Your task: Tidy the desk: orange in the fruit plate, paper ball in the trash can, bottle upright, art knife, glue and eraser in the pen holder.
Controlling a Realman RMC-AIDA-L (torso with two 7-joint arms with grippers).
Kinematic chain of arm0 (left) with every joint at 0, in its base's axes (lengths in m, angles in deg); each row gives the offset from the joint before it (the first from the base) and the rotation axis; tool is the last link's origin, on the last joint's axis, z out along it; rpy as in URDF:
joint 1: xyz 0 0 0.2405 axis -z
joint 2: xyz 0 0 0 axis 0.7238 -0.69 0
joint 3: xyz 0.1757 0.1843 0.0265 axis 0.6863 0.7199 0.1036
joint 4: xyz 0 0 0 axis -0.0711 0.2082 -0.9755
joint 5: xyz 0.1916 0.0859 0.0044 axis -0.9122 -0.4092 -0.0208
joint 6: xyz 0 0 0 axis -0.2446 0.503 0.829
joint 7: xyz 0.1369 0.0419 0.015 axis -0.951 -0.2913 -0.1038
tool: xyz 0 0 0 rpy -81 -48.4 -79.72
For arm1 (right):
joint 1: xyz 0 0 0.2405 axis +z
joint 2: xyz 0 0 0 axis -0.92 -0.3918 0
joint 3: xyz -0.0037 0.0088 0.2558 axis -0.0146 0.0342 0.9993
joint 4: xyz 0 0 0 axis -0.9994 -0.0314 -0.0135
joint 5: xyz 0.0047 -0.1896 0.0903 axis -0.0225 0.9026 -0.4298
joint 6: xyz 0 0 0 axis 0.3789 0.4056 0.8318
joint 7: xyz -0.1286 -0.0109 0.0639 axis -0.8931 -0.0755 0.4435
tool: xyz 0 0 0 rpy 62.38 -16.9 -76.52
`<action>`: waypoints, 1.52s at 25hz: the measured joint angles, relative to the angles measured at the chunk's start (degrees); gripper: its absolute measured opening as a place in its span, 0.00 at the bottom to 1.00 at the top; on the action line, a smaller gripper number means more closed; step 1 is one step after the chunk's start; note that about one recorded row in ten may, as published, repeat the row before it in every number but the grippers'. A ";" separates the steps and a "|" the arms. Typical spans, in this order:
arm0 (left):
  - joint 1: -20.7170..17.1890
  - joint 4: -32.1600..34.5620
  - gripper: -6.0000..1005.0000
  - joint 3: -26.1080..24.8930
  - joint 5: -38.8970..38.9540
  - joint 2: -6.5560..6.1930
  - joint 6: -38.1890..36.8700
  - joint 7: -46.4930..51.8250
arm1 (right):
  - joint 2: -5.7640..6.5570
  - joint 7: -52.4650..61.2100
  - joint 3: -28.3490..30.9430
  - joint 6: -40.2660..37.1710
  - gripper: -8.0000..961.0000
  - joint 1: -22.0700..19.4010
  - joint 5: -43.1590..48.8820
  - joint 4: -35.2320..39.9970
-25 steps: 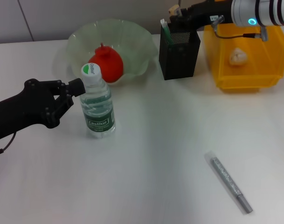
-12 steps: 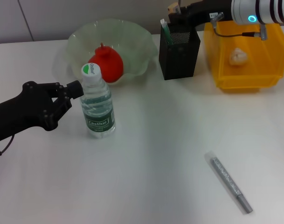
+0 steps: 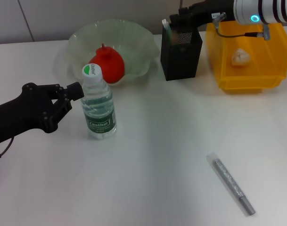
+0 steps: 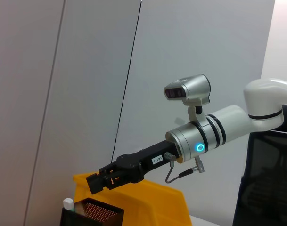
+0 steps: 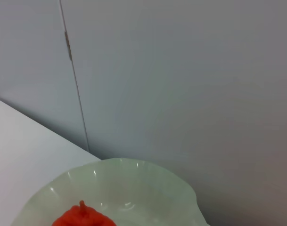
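Observation:
The bottle (image 3: 100, 108) stands upright on the table, and my left gripper (image 3: 70, 99) is closed just to its left, not touching it. The orange (image 3: 108, 63) lies in the pale green fruit plate (image 3: 134, 37). My right gripper (image 3: 175, 21) hovers open over the black mesh pen holder (image 3: 182, 56) with nothing showing between its fingers. The eraser is hidden. A white and green stick (image 3: 166, 26) stands in the holder's corner. The paper ball (image 3: 241, 56) rests in the yellow trash can (image 3: 247, 75). The grey art knife (image 3: 230, 183) lies at front right.
The left wrist view shows the right gripper (image 4: 98, 182) above the pen holder (image 4: 89, 214), with the trash can (image 4: 148, 202) behind it. In the right wrist view are the fruit plate (image 5: 134, 179) and the orange (image 5: 84, 219). A grey wall stands behind the table.
The beige eraser held at the right gripper's tip above the pen holder is no longer visible. My left gripper has drawn back slightly left from the bottle.

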 joint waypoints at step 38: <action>0.09 0.60 0.03 -0.52 -0.43 0.00 -2.34 -0.69 | -4.07 55.88 -4.54 -49.35 0.33 -10.25 23.19 48.67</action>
